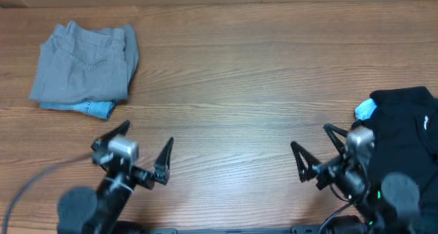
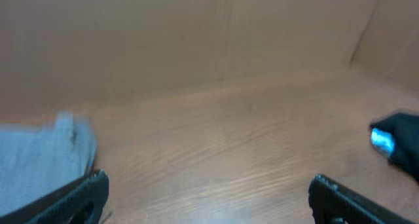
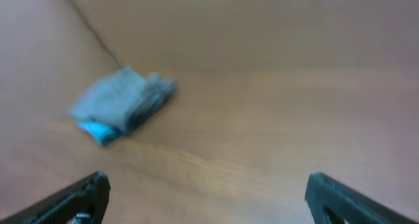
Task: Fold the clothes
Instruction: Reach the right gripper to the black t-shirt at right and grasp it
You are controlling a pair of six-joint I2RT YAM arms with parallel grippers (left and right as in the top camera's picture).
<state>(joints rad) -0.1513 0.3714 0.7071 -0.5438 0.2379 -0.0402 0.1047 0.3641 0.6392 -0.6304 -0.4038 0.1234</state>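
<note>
Overhead: partly done, judging by layout. Upper left, neatly folded grey piece [image 1: 85,66] stacked on denim piece [image 1: 94,109]. Right edge, yet to fold: crumpled black shirt [image 1: 407,135] heaped over light-blue tee [image 1: 365,110]. Lower frame, left gripper [image 1: 147,141] and right gripper [image 1: 313,141] both spread wide, empty, over wooden table [image 1: 233,70].

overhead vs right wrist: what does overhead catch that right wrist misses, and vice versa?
Only overhead: the crumpled black fabric garment at the table's right edge, a light-blue fabric piece poking out on its left side, and the left tool, open and empty.
Only right wrist: the higher part of the plain beige wall behind the table.
Both: the folded grey fabric stack with a blue denim edge showing beneath it, the wooden table, and the right tool, open and holding nothing.
</note>
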